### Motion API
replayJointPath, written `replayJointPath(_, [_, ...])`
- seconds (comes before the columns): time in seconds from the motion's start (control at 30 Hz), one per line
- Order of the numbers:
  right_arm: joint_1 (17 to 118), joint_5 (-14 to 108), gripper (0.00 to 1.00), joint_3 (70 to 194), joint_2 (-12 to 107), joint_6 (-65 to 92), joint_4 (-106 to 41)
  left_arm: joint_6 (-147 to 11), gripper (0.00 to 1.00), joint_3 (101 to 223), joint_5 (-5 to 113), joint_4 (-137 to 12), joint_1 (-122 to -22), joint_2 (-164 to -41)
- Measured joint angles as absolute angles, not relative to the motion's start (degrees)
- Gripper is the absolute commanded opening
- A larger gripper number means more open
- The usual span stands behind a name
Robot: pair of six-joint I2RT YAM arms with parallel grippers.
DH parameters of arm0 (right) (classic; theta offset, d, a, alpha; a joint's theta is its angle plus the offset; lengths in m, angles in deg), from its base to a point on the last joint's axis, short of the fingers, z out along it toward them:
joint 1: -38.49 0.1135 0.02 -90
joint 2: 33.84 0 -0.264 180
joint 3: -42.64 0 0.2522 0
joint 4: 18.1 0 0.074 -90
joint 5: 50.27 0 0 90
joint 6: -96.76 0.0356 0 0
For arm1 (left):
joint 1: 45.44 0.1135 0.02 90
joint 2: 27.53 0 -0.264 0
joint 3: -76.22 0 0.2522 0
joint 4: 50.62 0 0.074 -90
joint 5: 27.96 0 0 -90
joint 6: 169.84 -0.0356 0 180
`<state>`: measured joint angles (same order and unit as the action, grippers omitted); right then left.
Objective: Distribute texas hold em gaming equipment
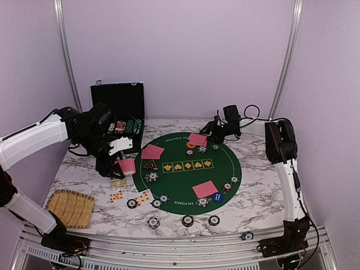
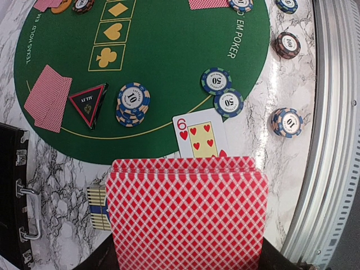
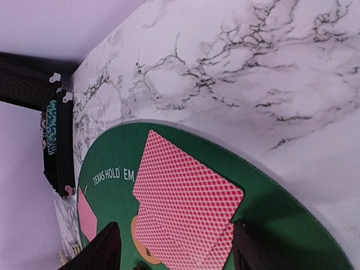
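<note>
My left gripper [image 1: 120, 164] is shut on a deck of red-backed playing cards [image 2: 185, 214], held over the marble just left of the green felt [image 1: 185, 179]. My right gripper [image 3: 177, 250] stands open at the felt's far edge, its fingers either side of two face-down cards [image 3: 185, 197] that lie over an orange button [image 3: 138, 243]. More card pairs [image 1: 152, 151] [image 1: 205, 189] lie on the felt. A dark triangular button [image 2: 89, 103] sits beside a chip stack [image 2: 133, 101]. A blue button [image 1: 217, 197] lies near the front pair. A six of hearts [image 2: 197, 135] lies face up.
An open black chip case [image 1: 121, 107] stands at the back left. A woven straw mat [image 1: 71, 207] lies at the front left. Loose chips [image 1: 187, 220] line the marble in front of the felt. A small striped box [image 2: 98, 208] lies under the deck.
</note>
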<state>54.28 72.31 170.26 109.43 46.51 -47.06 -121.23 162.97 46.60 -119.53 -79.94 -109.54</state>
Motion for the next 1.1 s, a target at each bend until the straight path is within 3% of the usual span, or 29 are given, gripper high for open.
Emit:
replayJointPath(0.1, [54.74,69.16,0.78,171.99,108.33,44.37,-51.47,-121.21,0.00,162.91,46.57,-119.53,-79.94,-109.33])
replayJointPath(0.17, [55.02,67.15,0.98,172.80,107.59,43.21,-54.05,-121.21,0.00,162.82,46.55,-119.60,-79.94,-109.00])
replayJointPath(0.2, [55.15,66.21,0.99,172.99,107.11,42.73,-55.17,-121.21,0.00,162.73,46.55,-119.60,-79.94,-108.80])
replayJointPath(0.57, [57.80,54.10,0.99,170.02,97.34,38.00,-63.08,-121.21,0.00,162.34,46.62,-119.73,-79.94,-107.95])
replayJointPath(0.87, [58.04,53.62,0.99,144.51,72.23,42.70,-45.46,-121.14,0.00,162.05,46.71,-119.75,-79.94,-107.01])
replayJointPath(1.1, [59.41,59.32,0.99,136.69,65.71,46.16,-35.65,-120.95,0.00,162.05,47.25,-119.75,-79.94,-106.55])
